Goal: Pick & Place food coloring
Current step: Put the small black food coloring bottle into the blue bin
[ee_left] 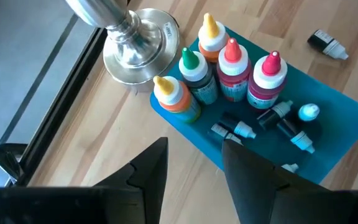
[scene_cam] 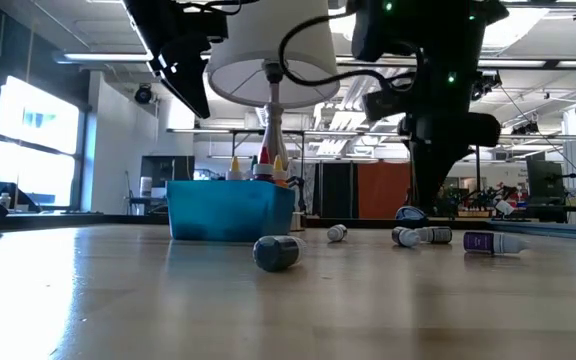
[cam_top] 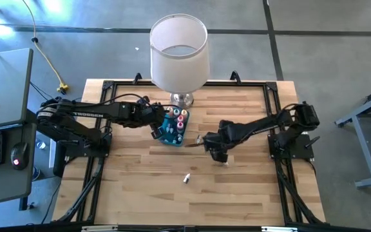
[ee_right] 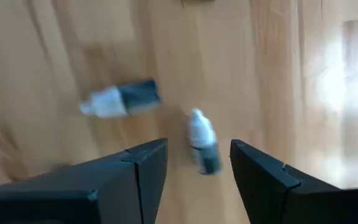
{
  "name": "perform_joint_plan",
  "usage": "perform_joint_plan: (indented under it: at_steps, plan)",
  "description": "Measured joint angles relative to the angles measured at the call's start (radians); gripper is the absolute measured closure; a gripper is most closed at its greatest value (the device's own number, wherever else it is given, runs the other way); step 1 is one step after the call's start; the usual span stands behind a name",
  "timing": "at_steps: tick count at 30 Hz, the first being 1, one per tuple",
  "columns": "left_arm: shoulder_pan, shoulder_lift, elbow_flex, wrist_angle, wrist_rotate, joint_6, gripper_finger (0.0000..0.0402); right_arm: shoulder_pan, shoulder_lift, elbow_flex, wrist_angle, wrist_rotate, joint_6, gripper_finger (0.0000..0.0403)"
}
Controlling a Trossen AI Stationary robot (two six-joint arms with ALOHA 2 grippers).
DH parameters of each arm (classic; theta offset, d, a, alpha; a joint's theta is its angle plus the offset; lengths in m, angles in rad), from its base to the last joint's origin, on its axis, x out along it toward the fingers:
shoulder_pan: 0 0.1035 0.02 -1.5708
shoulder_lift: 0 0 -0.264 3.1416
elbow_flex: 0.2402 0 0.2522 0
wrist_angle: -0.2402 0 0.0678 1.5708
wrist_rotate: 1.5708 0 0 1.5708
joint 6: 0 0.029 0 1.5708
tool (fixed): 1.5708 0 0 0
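Right wrist view showed your right gripper [ee_right: 194,171] spread and empty over the table [ee_right: 278,74], a small white-capped vial [ee_right: 202,148] lying between its fingers and a second vial [ee_right: 122,98] loose at about ten o'clock; if you had closed off-centre, the round vial would likely have rolled out. Your left gripper [ee_left: 194,180], also spread and empty, hung beside the blue tray [ee_left: 347,118] holding upright dropper bottles [ee_left: 232,68], where a careless move could have toppled them. The vials were blurred, their colours unreadable.
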Motion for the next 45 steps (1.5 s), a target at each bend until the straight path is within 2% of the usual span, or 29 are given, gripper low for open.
perform_joint_plan:
  at_steps: [3,6,11,17,26,36,45]
  plan:
    - [0.000,0.000,0.000,-0.006,0.002,-0.001,0.0254,-0.038,-0.004,0.000,-0.014,-0.019,-0.135,0.0234]
    - [0.000,0.000,0.000,-0.005,0.007,-0.001,0.0254,-0.070,-0.004,0.000,-0.010,-0.062,-0.191,0.0234]
    - [0.000,0.000,0.000,-0.005,0.008,-0.001,0.0254,-0.114,-0.004,0.000,-0.010,-0.156,-0.186,0.0234]
    - [0.000,0.000,0.000,-0.005,0.007,-0.001,0.0254,-0.145,-0.003,0.000,0.000,-0.129,-0.184,0.0234]
    - [0.000,0.000,-0.001,-0.006,0.007,-0.001,0.0254,-0.164,-0.003,-0.001,0.020,-0.147,-0.165,0.0234]
    - [0.000,0.000,-0.001,-0.006,0.006,-0.001,0.0254,-0.164,-0.001,-0.145,0.139,-0.188,-0.135,0.0234]
    - [0.000,0.000,-0.001,-0.005,0.005,-0.001,0.0254,-0.169,-0.021,-0.279,0.313,-0.193,-0.193,0.0243]
